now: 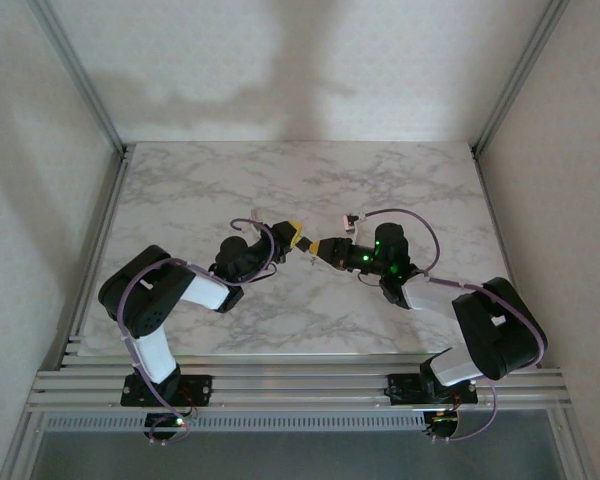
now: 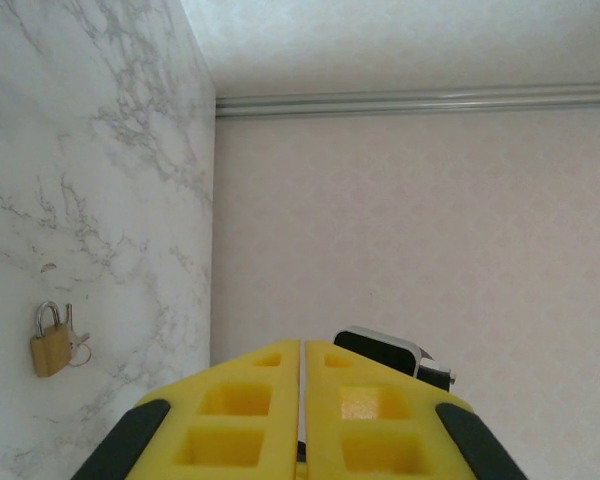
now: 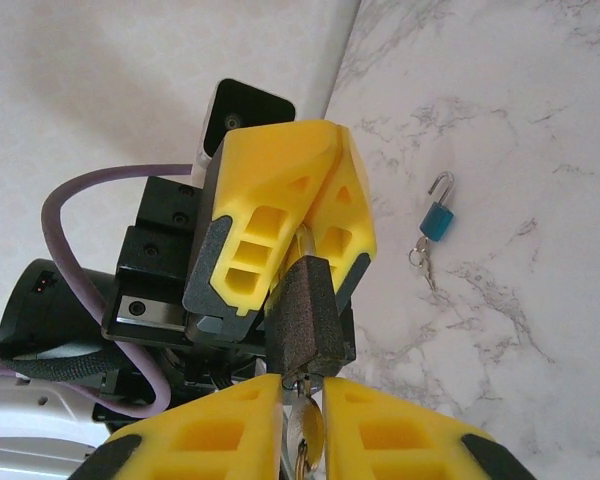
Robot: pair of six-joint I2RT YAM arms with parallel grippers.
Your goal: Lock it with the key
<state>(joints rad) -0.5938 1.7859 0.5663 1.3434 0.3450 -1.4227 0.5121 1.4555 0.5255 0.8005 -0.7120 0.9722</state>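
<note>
**Task item.** The dark padlock [image 3: 302, 312] is held clear of the bench [image 1: 380, 180], at centre frame in the right wrist view. In the top view it sits between the two arms at mid-bench. Its shackle points to the upper frame and its keyway to the lower frame.

**Left gripper** [image 3: 305, 255]: jaws clenched on the shackle of the dark padlock. In the left wrist view the yellow fingers [image 2: 250, 410] stand together with only a hairline gap between them.

**Right gripper** [image 3: 302, 385]: at the lower edge of the right wrist view, jaws drawn narrow on either side of the key [image 3: 303, 430]. The key sits at the padlock's keyway. Cannot tell whether the pads press on it.

**Other items.**
- A blue padlock [image 3: 438, 220] lies on the bench at right of frame, shackle open, keys attached.
- A brass padlock [image 2: 50, 345] lies on the bench at lower left of the left wrist view.
</note>
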